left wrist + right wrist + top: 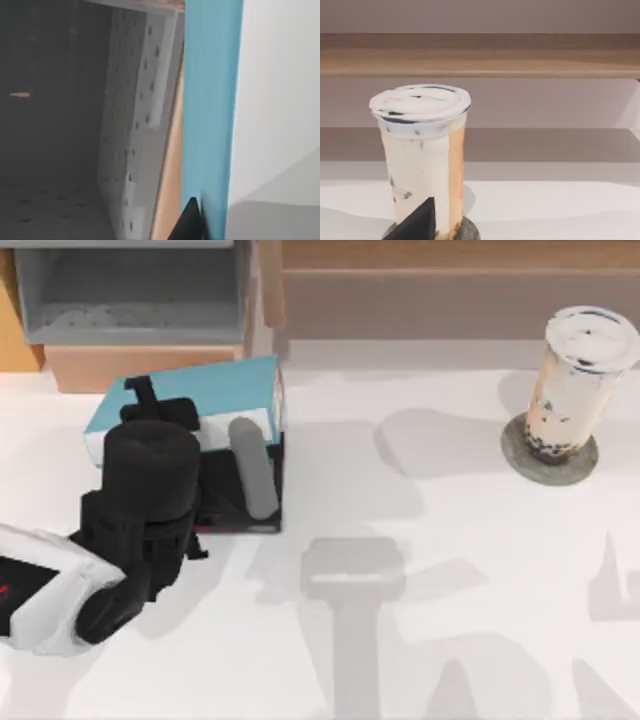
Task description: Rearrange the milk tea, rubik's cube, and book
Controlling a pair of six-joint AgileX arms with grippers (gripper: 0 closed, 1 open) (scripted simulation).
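My left end effector (150, 405) is gripping the book (225, 390), lifting its blue face; milk tea (580, 380) sitting far off to its right.

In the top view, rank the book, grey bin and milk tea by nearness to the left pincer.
1. The book, at the table's left, lies right under the left pincer.
2. The grey bin, just behind the book at far left.
3. The milk tea, far right, standing on a grey disc.
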